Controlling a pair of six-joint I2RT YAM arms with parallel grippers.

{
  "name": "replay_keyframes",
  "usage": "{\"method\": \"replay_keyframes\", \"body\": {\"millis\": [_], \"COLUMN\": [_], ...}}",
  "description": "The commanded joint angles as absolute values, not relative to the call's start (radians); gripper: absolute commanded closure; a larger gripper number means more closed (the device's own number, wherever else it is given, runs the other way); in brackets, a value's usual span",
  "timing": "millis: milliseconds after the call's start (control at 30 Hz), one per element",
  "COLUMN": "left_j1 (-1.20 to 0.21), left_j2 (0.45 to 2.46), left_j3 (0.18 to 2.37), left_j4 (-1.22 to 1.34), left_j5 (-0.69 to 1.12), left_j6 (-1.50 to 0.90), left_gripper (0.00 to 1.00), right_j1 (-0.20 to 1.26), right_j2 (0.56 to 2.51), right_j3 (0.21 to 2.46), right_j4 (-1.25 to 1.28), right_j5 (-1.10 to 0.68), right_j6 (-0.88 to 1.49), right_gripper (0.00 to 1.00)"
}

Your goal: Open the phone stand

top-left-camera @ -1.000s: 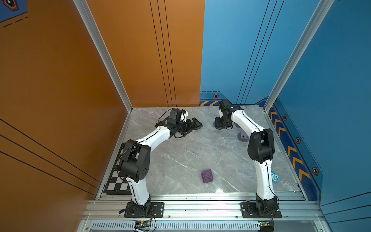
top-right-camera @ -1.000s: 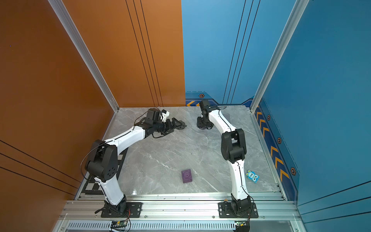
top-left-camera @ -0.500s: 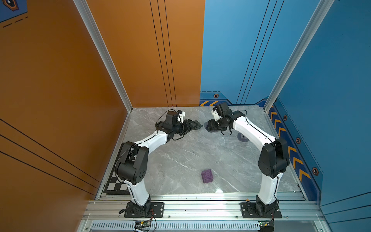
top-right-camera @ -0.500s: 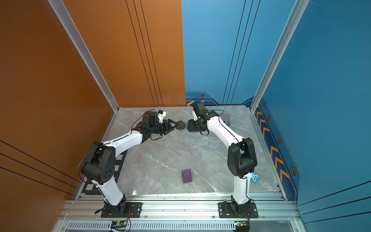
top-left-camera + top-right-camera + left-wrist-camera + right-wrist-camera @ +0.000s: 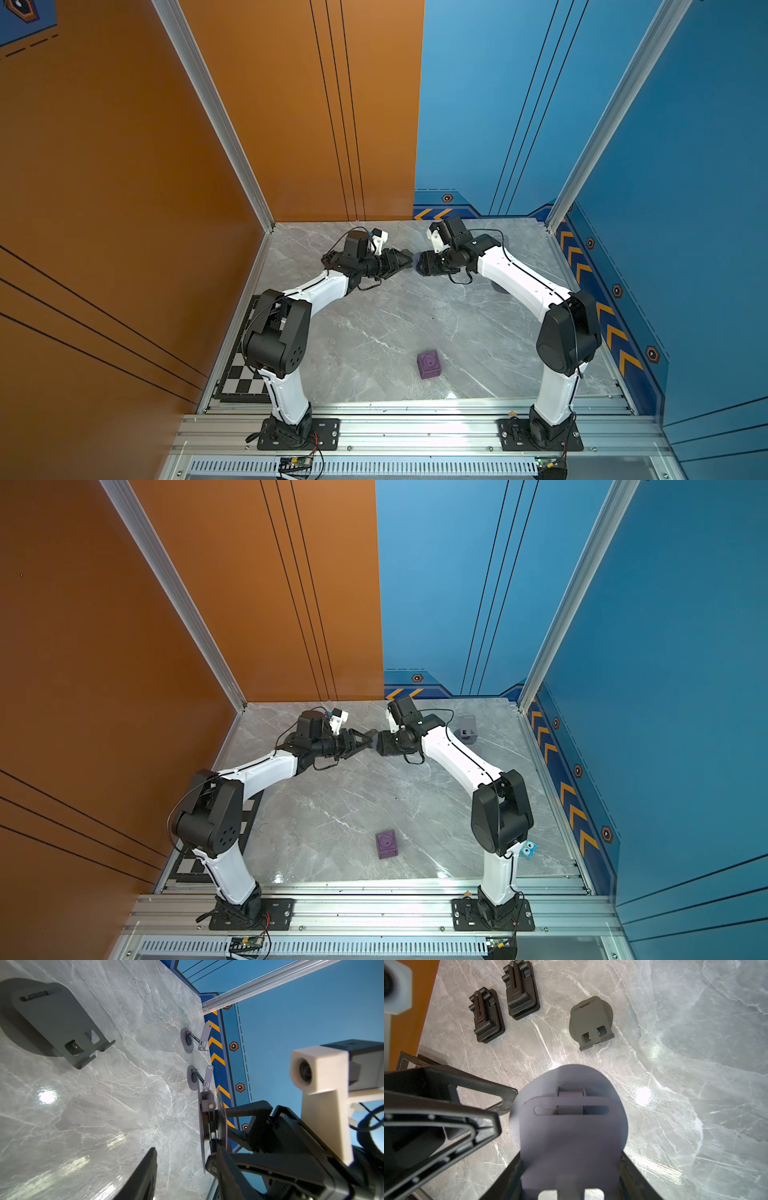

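My right gripper (image 5: 571, 1167) is shut on a folded grey phone stand (image 5: 566, 1126) and holds it above the table, both fingers on its sides. In both top views the stand (image 5: 416, 261) (image 5: 373, 740) hangs between the two grippers near the back of the table. My left gripper (image 5: 181, 1155) is open around the stand's round base (image 5: 202, 1126), which shows edge-on. One of its fingers (image 5: 224, 1169) lies against the stand. The other finger (image 5: 145, 1174) stands well clear. In the right wrist view the left fingers (image 5: 481, 1124) straddle the base's rim.
A second folded grey stand (image 5: 591, 1022) (image 5: 56, 1022) and two black folded stands (image 5: 488, 1016) (image 5: 522, 995) lie on the marble. Two opened stands (image 5: 195, 1040) (image 5: 200, 1080) sit near the right wall. A purple cube (image 5: 429, 364) rests near the front, and a checkerboard (image 5: 245, 382) lies at the left edge.
My right arm has swung left, carrying the grey stand up to the left gripper. The left jaws have narrowed around the stand's base.
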State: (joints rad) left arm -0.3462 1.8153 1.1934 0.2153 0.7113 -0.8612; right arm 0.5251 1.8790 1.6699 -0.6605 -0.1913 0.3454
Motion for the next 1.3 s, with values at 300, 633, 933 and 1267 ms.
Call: {"method": "replay_keyframes", "body": {"millis": [300,633,933,1267], "left_j1": [-0.349,-0.383,-0.381,-0.380], "left_j2": [1.878,1.923,1.917,1.881], "left_j3": [1.204,1.235,1.219,1.108], "left_j4": [0.224,0.225,0.225,0.222], "left_j5": [0.775,0.820,0.821,0.773], "left_j6": [-0.860,-0.868,-0.833,-0.726], "left_gripper": [0.64,1.00,1.00,1.00], "right_j1": [0.548,0.561,0.548,0.525], "right_j2": [1.860,1.905,1.965,2.057], "right_j3": [1.731,1.789,1.925,2.130], "right_j4": [-0.638,-0.658,-0.742,-0.930], "right_j5": [-0.194,-0.218,-0.241,-0.277], "right_j6": [0.327,0.321,0.308,0.295], "right_gripper": [0.86,0.86,0.86,0.83]}}
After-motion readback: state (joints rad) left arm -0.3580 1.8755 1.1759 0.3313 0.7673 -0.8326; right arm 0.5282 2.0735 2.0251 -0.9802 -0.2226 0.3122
